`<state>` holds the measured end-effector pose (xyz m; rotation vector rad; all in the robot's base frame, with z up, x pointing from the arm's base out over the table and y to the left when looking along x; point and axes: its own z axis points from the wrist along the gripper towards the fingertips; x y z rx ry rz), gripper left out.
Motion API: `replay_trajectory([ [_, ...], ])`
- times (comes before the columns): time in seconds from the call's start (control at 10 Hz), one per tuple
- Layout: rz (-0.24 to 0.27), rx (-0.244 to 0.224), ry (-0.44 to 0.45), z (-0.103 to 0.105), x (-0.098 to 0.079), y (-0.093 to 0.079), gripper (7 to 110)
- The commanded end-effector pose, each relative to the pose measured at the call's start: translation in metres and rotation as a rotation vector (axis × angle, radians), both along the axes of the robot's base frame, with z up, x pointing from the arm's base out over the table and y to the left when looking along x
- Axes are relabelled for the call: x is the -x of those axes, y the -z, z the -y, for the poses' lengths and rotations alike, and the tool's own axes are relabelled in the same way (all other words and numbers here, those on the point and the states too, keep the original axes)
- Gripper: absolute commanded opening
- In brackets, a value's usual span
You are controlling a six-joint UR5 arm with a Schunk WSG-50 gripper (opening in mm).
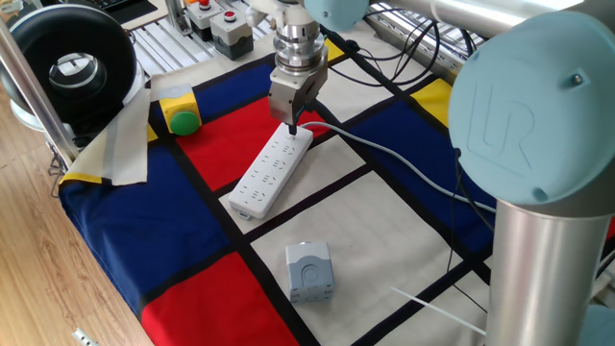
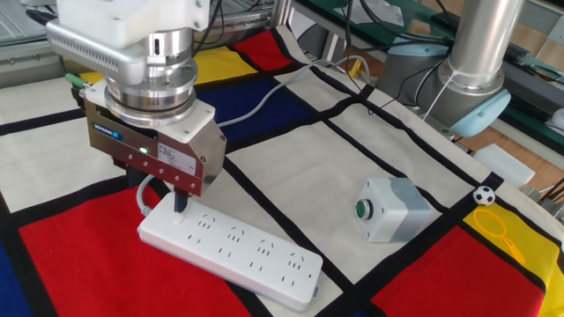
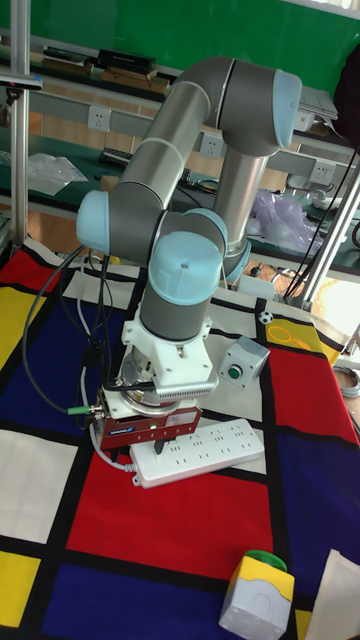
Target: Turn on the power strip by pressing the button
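Observation:
The white power strip (image 2: 238,254) lies flat across the black line between a red and a white patch of the cloth, its pale grey cord (image 1: 384,154) running off from the far end. It also shows in the one fixed view (image 1: 269,173) and the tall view (image 3: 205,448). My gripper (image 2: 180,208) stands upright over the corded end. Its dark fingers are apart, and the narrow tip of one rests on the strip's top face. The button sits right under that tip and is covered by it. In the one fixed view the gripper (image 1: 293,125) points straight down at the same end.
A grey cube box (image 2: 394,209) with a small green button sits on the white patch to the right. A green dome button in a yellow housing (image 1: 181,115) stands left of the strip. Red buttons in grey housings (image 1: 217,23) and a black round unit (image 1: 67,62) are behind.

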<state>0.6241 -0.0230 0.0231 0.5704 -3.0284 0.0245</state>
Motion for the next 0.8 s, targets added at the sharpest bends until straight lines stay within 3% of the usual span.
replay_trajectory([
  [0.0, 0.003, -0.013, 0.008, -0.0023, -0.0054, 0.0015, 66],
  [0.7, 0.008, -0.007, 0.009, -0.0022, -0.0070, 0.0042, 66],
])
